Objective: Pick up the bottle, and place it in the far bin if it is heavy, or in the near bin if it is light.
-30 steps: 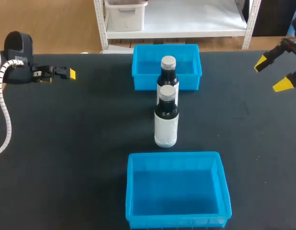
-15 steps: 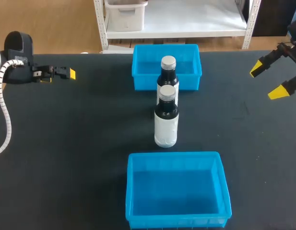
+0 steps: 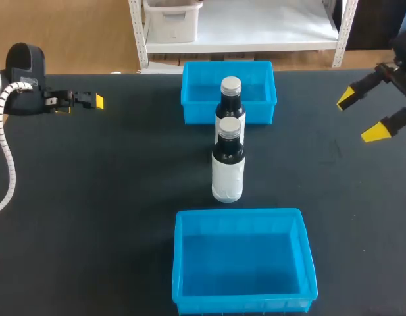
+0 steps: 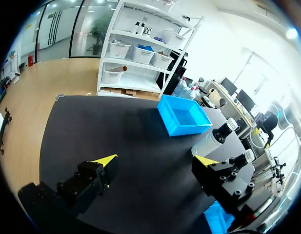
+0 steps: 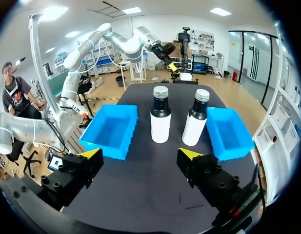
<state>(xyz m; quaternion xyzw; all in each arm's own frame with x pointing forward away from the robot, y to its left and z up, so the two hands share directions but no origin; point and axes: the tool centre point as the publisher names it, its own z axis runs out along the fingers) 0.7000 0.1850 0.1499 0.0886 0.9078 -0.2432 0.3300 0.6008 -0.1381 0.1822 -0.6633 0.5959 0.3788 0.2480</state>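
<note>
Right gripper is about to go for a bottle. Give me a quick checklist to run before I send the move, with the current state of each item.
1. The right gripper is open and empty: ok.
2. The near bottle and far bottle stand upright with caps on: ok.
3. Only one target: not ok. Two bottles stand in line between the bins, and which one is meant, cannot tell.
4. The near bin and far bin are empty: ok.
5. The left gripper is open and well off to the side of the bottles: ok.
6. Bottle weight, heavy or light: cannot tell.
</note>
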